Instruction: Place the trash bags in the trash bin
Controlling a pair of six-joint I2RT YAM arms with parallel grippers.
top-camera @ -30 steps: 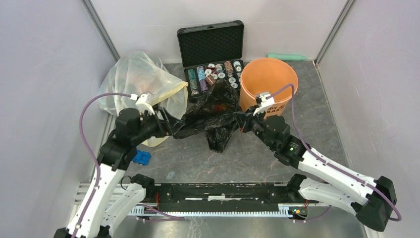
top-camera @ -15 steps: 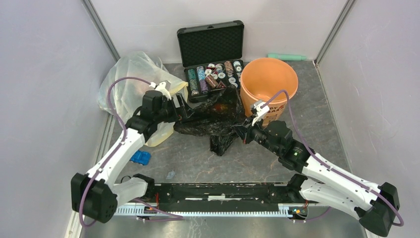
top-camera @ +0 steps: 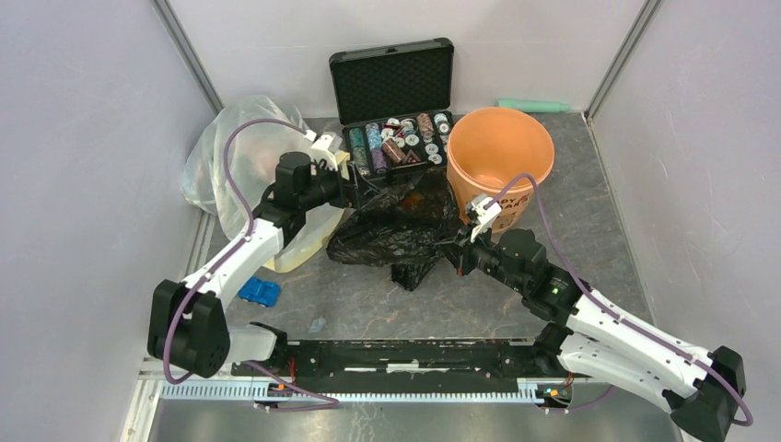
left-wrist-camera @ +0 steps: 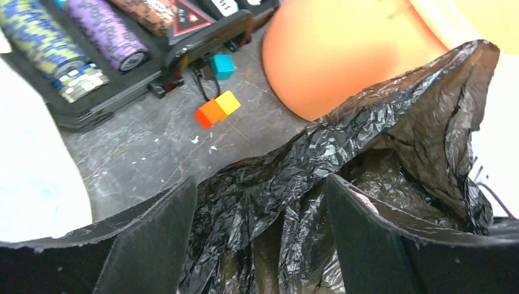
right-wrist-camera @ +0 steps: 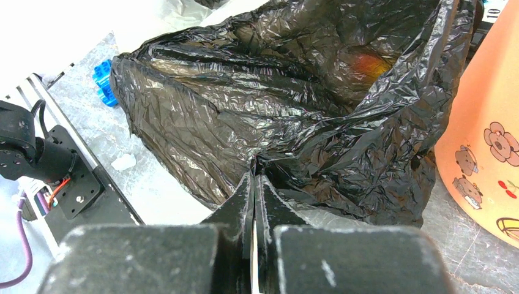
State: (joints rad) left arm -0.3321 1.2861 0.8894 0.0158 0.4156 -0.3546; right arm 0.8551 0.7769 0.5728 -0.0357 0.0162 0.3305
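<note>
The black trash bag [top-camera: 396, 230] lies crumpled on the table between my two grippers, just left of the peach-orange bin [top-camera: 543, 157]. My left gripper [top-camera: 361, 191] is at the bag's upper left end. In the left wrist view its jaws [left-wrist-camera: 260, 184] stand wide apart with bag folds [left-wrist-camera: 343, 184] between them, and the bin [left-wrist-camera: 343, 55] is just beyond. My right gripper [top-camera: 458, 250] is shut on a fold at the bag's right side. In the right wrist view the gripper [right-wrist-camera: 255, 174] pinches the plastic [right-wrist-camera: 275, 92], with the bin's printed wall [right-wrist-camera: 483, 122] at the right.
An open black case of chips [top-camera: 394, 101] stands behind the bag. A big translucent bag [top-camera: 244, 147] fills the back left. Small coloured cubes [left-wrist-camera: 217, 109] lie by the case. A blue piece [top-camera: 261, 293] lies at the front left. A teal cylinder [top-camera: 534, 105] lies at the back wall.
My left gripper has swung right and away, toward the case and bin, bunching the bag. My right gripper has drawn back toward the near edge with its fold of the bag.
</note>
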